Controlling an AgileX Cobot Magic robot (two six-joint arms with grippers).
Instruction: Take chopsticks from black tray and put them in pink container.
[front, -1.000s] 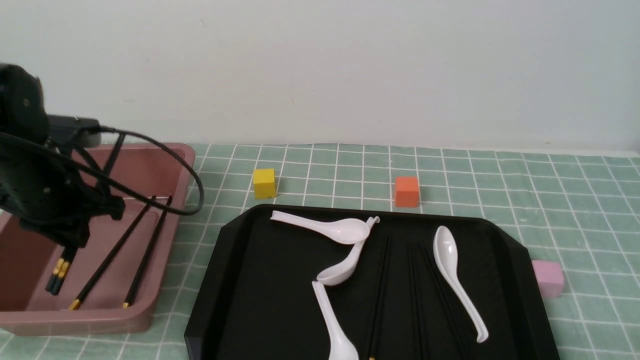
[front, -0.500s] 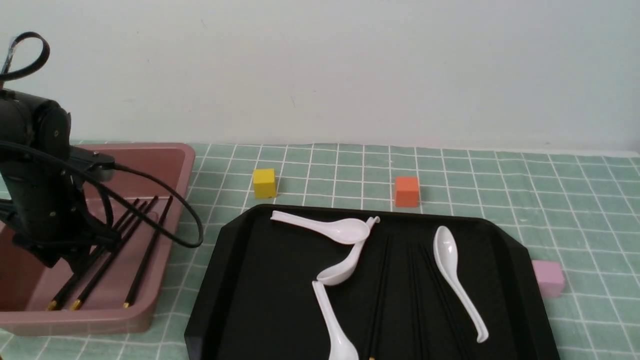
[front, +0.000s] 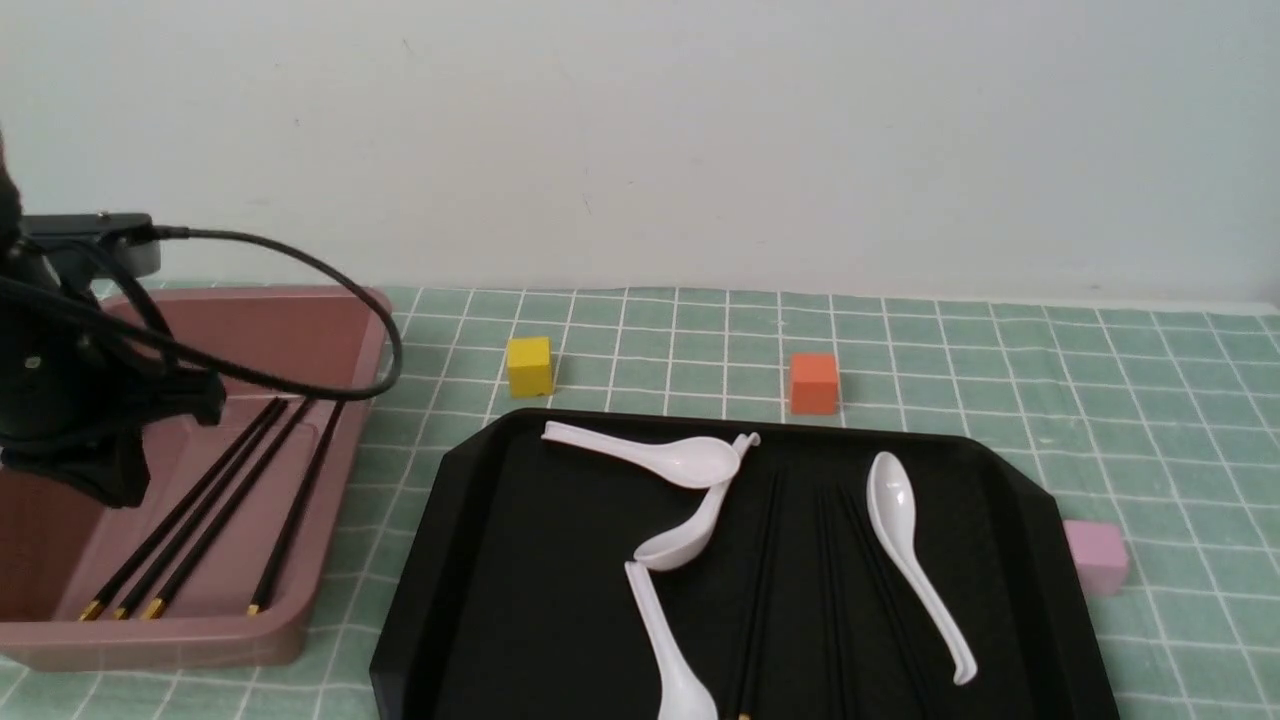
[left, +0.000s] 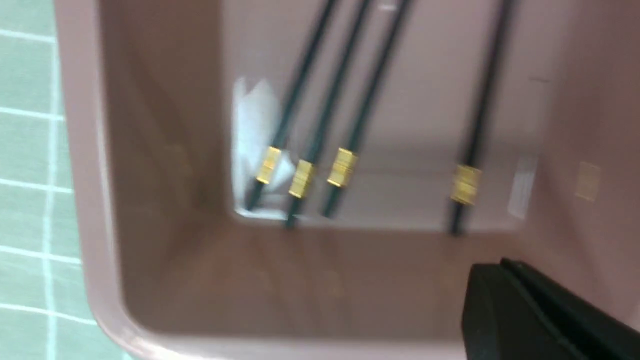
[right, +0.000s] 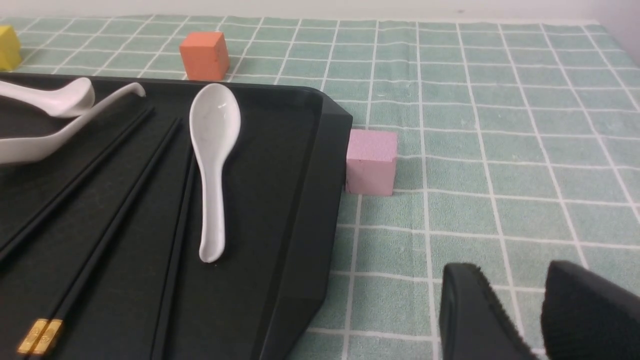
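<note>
Several black chopsticks (front: 200, 510) with gold ends lie flat side by side in the pink container (front: 290, 293) at the left; the left wrist view shows the chopsticks (left: 330, 105) on the container floor (left: 425, 100). My left gripper (front: 115, 485) hangs above them, shut and empty (left: 492, 267). More chopsticks (front: 762, 560) lie lengthwise in the black tray (front: 520, 560), between white spoons. My right gripper (right: 512, 267) is open over the cloth beside the tray (right: 300, 200), apart from the tray's chopsticks (right: 120, 210). The front view does not show it.
Four white spoons (front: 910, 560) lie in the tray. A yellow cube (front: 528, 366) and an orange cube (front: 813, 383) stand behind it. A pale pink cube (front: 1097, 556) touches its right side. The left arm's cable (front: 340, 290) loops over the container.
My left gripper let go of two chopsticks it held steeply in the container; they now lie flat beside the other two. The gripper has risen and shut.
</note>
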